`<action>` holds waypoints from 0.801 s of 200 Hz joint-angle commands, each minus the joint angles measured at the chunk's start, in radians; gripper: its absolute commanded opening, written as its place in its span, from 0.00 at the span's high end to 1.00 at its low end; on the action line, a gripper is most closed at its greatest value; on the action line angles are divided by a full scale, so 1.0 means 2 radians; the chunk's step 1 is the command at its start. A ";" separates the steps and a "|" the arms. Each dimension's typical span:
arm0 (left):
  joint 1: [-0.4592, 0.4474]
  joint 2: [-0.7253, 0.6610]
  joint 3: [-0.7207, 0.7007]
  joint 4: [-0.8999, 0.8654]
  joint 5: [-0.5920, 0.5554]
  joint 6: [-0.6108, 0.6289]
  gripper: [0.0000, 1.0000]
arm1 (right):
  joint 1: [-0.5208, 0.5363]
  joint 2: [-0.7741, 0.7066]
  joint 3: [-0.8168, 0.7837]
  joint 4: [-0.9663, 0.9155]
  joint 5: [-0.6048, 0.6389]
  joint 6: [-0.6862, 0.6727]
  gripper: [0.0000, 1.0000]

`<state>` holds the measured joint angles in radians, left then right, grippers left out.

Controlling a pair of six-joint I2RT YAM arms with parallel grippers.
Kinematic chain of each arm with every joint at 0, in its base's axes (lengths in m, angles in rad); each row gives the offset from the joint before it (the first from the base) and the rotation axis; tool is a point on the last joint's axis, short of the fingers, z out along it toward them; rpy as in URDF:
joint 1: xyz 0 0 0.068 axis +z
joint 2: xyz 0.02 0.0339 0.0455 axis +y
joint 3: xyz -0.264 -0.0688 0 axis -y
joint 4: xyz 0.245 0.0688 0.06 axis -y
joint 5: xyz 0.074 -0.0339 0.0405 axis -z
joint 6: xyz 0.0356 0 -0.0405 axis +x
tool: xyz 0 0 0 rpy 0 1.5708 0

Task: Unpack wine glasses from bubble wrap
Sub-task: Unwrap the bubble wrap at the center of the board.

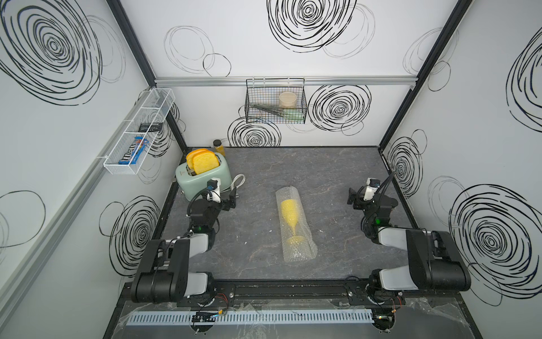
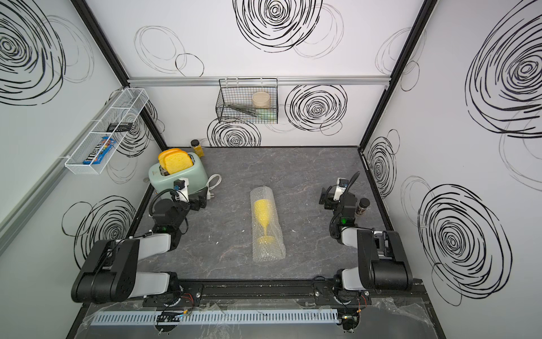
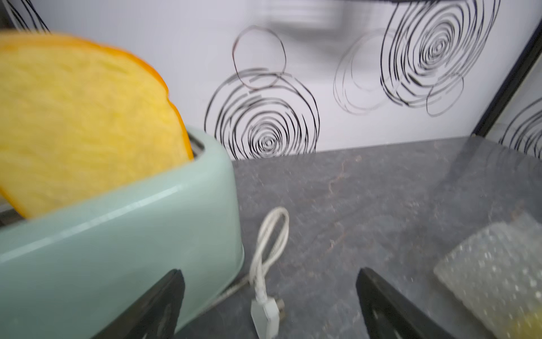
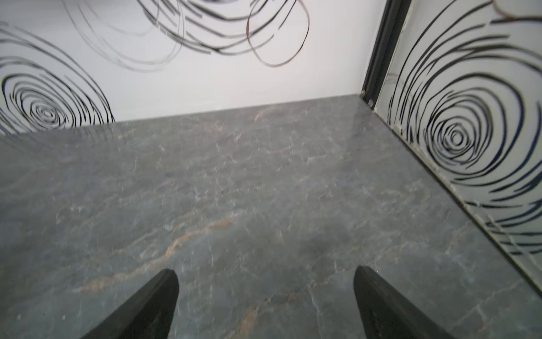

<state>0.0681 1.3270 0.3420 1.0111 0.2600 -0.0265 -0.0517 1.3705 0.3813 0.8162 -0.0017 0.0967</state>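
Observation:
A roll of clear bubble wrap [image 1: 299, 253] [image 2: 269, 253] lies in the middle of the grey table [image 1: 322, 173]. The yellow wine glass [image 1: 289, 210] [image 2: 262, 210] lies on its side inside the roll, with its foot toward the near end. The left wrist view shows one end of the bubble wrap [image 3: 495, 264], beside and past one finger. My left gripper [image 1: 233, 199] [image 2: 202, 202] [image 3: 268, 273] hangs open well left of the roll, next to the toaster, holding nothing. My right gripper [image 1: 352, 197] [image 2: 324, 198] [image 4: 265, 271] hangs open well right of it, over bare table.
A mint toaster [image 1: 202, 176] [image 3: 117, 240] with yellow bread slices [image 1: 202, 161] stands at the back left. Its white cable and plug [image 3: 264, 305] lie below my left gripper. A jar [image 1: 218, 146] stands behind the toaster, a dark-capped bottle [image 2: 363, 207] by my right arm. Wire baskets [image 1: 275, 101] hang on the walls.

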 commanded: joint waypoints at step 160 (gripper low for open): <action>-0.255 -0.111 0.113 -0.367 -0.090 -0.290 0.01 | 0.364 -0.143 0.174 -0.446 -0.030 0.038 0.00</action>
<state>-0.4191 1.1625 0.6224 0.3428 0.1104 -0.4660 0.5739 1.0641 0.6910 0.0822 -0.1730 0.2092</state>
